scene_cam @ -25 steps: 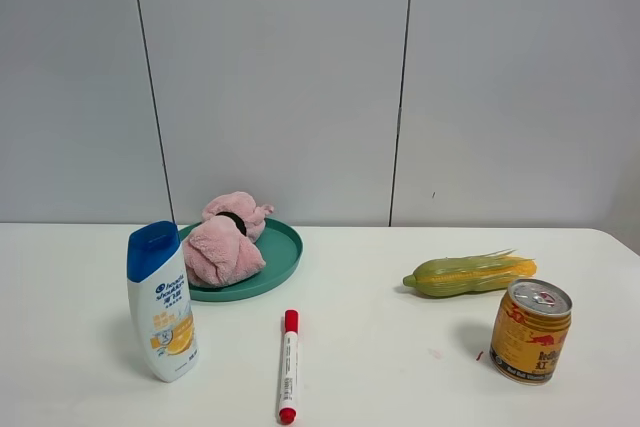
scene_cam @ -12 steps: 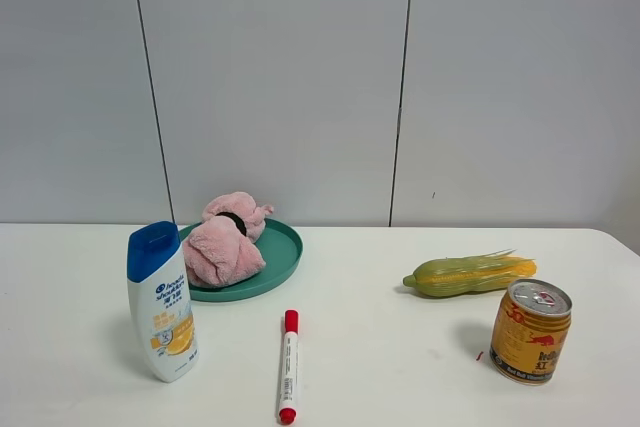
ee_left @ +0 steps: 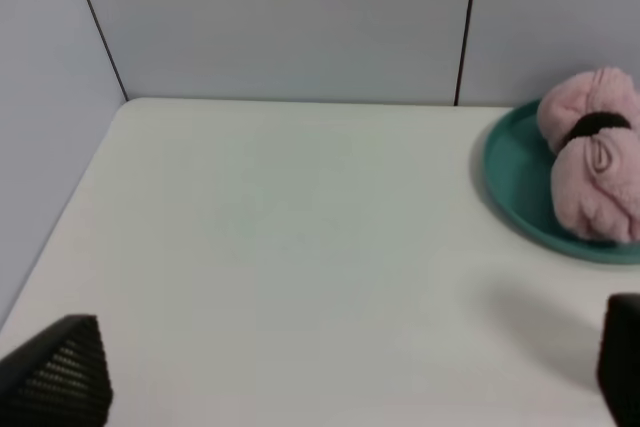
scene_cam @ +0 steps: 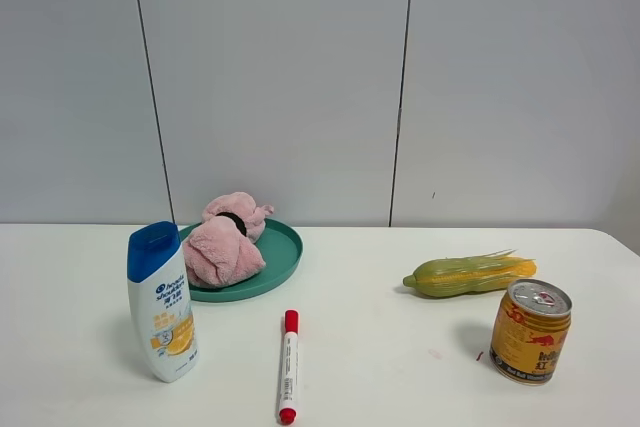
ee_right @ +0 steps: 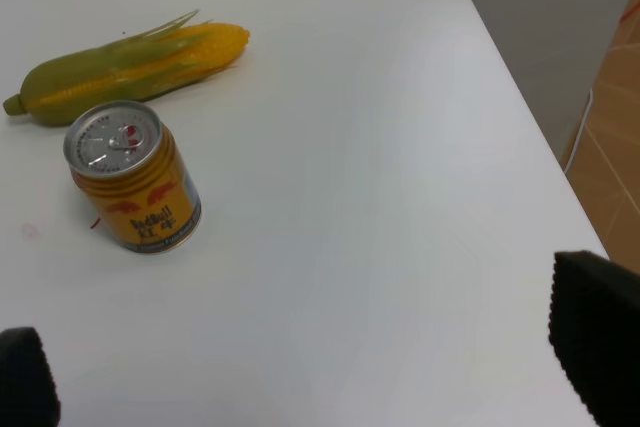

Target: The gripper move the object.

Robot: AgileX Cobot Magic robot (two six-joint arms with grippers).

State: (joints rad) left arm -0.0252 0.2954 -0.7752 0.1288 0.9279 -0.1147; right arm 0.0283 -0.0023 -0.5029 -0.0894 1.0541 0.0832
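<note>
The pink plush towel bundle (scene_cam: 224, 245), cinched by a black band, lies on a teal plate (scene_cam: 288, 252) at the back left of the white table. It also shows in the left wrist view (ee_left: 592, 177) on the plate (ee_left: 506, 177). My left gripper (ee_left: 340, 382) is open and empty, well short of the plate, with only its black fingertips (ee_left: 60, 372) showing. My right gripper (ee_right: 310, 372) is open and empty over the table's right side, with its fingertips (ee_right: 598, 332) at the frame's edge. Neither gripper shows in the exterior view.
A white shampoo bottle with a blue cap (scene_cam: 161, 300) stands in front of the plate. A red marker (scene_cam: 288, 364) lies mid-table. A yellow-green corn cob (scene_cam: 468, 274) (ee_right: 125, 69) and a gold drink can (scene_cam: 530, 330) (ee_right: 133, 176) are at the right, near the table edge (ee_right: 520, 117).
</note>
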